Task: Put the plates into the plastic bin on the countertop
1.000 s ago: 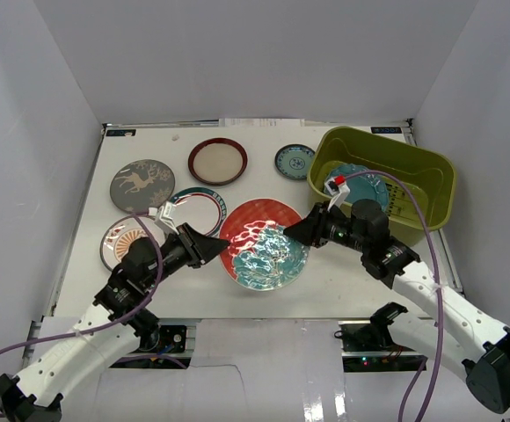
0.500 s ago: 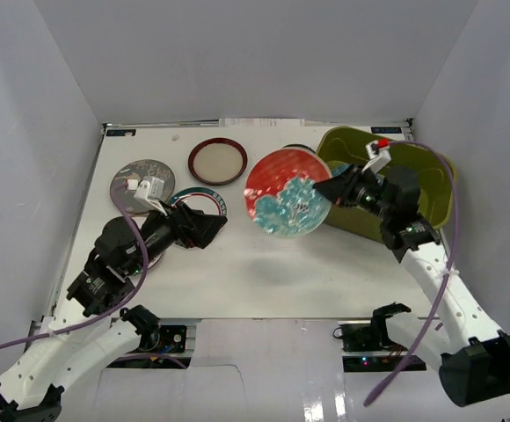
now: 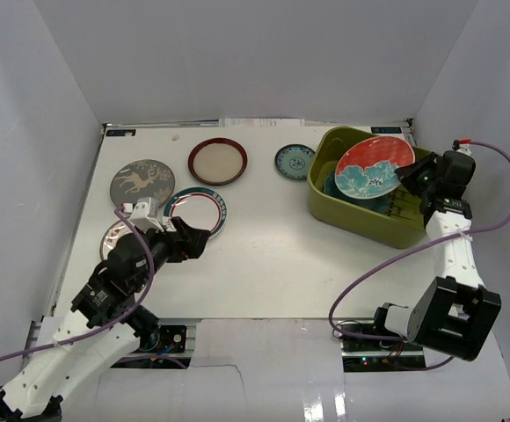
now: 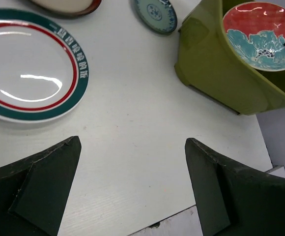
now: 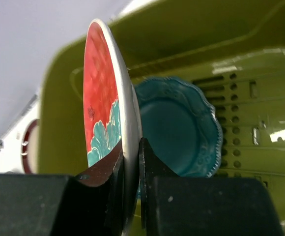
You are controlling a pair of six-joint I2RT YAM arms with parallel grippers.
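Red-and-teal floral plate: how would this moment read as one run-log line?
right jaws: shut on red-and-teal floral plate rim | plate: tilted over olive-green bin | in bin: teal scalloped plate | left jaws: open, empty

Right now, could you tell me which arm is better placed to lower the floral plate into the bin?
Right. The right gripper is shut on the floral plate, tilted over the plastic bin; the left gripper is open, empty, across the countertop.

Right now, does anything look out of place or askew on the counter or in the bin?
Only the red-and-teal floral plate: it hangs steeply tilted over the olive-green bin, its rim pinched in the right gripper, not lying flat like the teal scalloped plate on the bin floor. Nothing looks spilled or broken.
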